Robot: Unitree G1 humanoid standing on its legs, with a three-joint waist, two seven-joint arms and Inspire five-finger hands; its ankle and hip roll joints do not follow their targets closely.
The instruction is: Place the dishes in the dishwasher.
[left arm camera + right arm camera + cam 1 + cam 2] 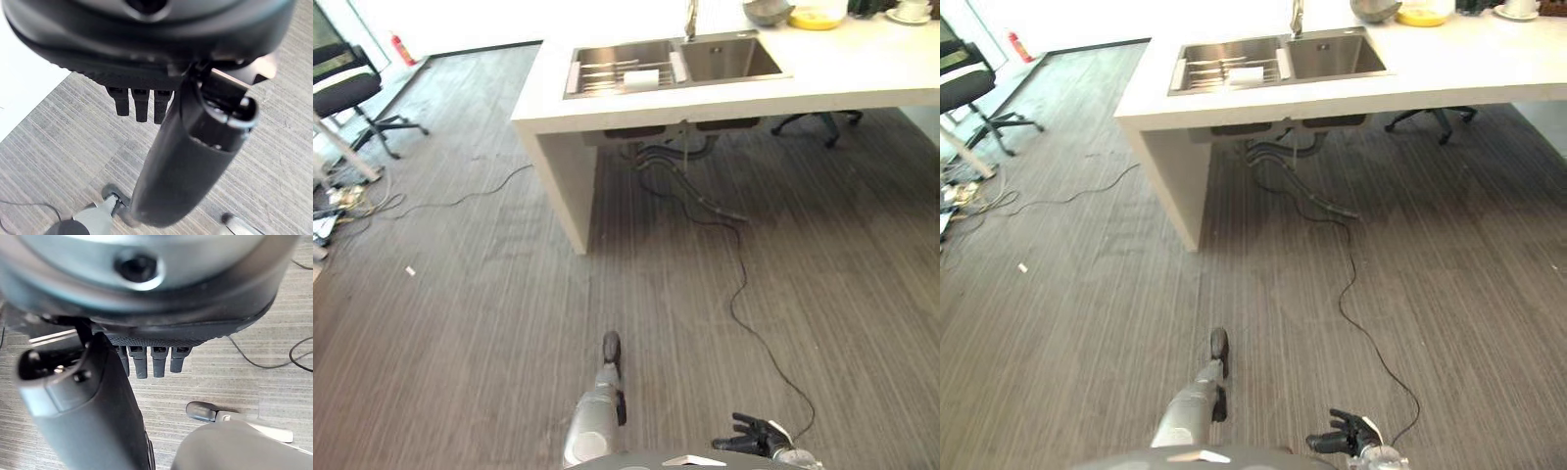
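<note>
Both hands are hanging low over the striped floor, only the right one showing at the near edge of the eye views, well apart from the work: the left hand [611, 347] is pointing forward with fingers relaxed and straight, and the right hand [751, 432] is lying with its fingers loosely spread; each wrist view is showing straight fingers and nothing held. Ahead, the white counter [842, 73] is carrying a double sink [671, 63], and a rack with a small white item [641, 78] is sitting in its left basin. At the far edge of the counter the dishes are waiting: a grey metal bowl [767, 12], a yellow dish [815, 17] just beside it, and a white cup on a saucer [912, 12] further right. No dishwasher is showing from here.

Judging by looks, the metal bowl is probably light, stiff and slick, so a pinch over its rim should be suiting it. The yellow dish and the cup are likely brittle; the cup is best taken round its body, the saucer by its edge, one piece at a time
</note>
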